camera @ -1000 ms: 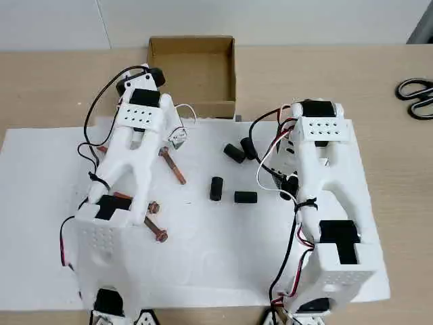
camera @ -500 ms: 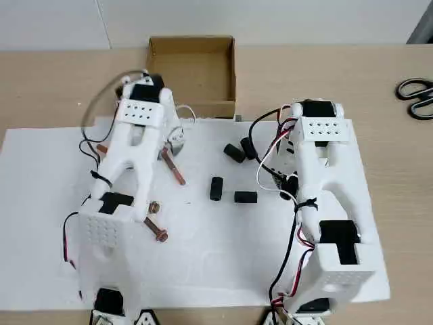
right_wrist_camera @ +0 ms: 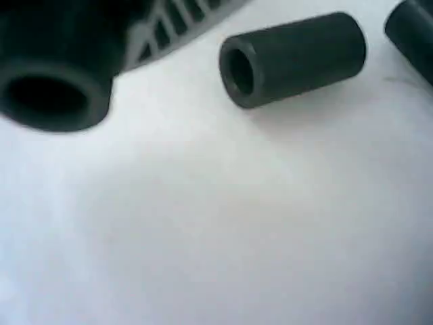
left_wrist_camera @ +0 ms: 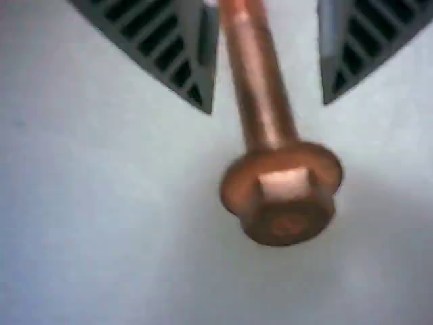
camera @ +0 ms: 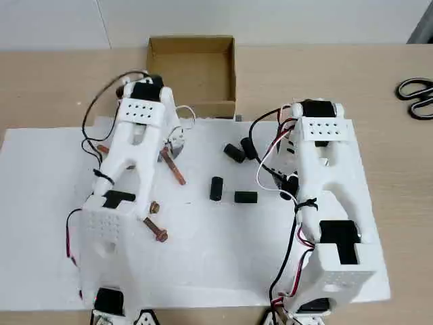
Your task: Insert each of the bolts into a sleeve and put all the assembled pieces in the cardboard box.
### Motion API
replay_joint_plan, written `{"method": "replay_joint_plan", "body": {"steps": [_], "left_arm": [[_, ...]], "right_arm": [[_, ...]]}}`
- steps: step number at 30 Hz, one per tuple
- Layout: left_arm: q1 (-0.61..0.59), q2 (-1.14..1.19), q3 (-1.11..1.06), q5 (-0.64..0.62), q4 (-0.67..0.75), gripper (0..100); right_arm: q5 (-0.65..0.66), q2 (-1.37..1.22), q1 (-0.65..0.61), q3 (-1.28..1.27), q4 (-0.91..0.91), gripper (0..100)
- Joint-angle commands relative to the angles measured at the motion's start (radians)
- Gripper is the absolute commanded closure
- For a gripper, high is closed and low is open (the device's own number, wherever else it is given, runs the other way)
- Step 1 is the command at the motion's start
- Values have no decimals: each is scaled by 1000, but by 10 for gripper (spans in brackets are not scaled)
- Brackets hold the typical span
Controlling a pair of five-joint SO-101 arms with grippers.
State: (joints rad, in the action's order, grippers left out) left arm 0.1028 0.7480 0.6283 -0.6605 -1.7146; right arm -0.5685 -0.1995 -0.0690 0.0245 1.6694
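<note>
A copper bolt (left_wrist_camera: pixel 277 183) lies on the white sheet with its shank between the fingers of my open left gripper (left_wrist_camera: pixel 267 105), which straddle it without touching. From above, that bolt (camera: pixel 174 167) lies just in front of the left gripper (camera: pixel 173 145). Two more bolts (camera: pixel 156 229) lie near the left arm's base, and another (camera: pixel 101 147) pokes out beside it. Several black sleeves (camera: pixel 216 188) lie mid-sheet. My right gripper (camera: pixel 289 181) hangs low beside them. One sleeve (right_wrist_camera: pixel 51 91) is very close to the right wrist camera, and another (right_wrist_camera: pixel 292 59) lies farther off.
The cardboard box (camera: pixel 191 42) stands open at the back, behind the left arm. The white sheet (camera: pixel 223 257) has free room in front of the sleeves. Scissors (camera: pixel 416 95) lie on the bare table at the far right.
The left arm has shifted slightly and brought its gripper down over the bolt on the sheet. The right arm, the sleeves and the other bolts have not moved.
</note>
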Motion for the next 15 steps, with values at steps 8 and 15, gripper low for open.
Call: {"method": "replay_joint_plan", "body": {"steps": [8,15], "left_arm": [[-5,44,41,-5,48,899],[-5,48,35,-3,83,990]], "right_arm": [[3,61,12,3,13,996],[6,62,4,5,13,996]]}}
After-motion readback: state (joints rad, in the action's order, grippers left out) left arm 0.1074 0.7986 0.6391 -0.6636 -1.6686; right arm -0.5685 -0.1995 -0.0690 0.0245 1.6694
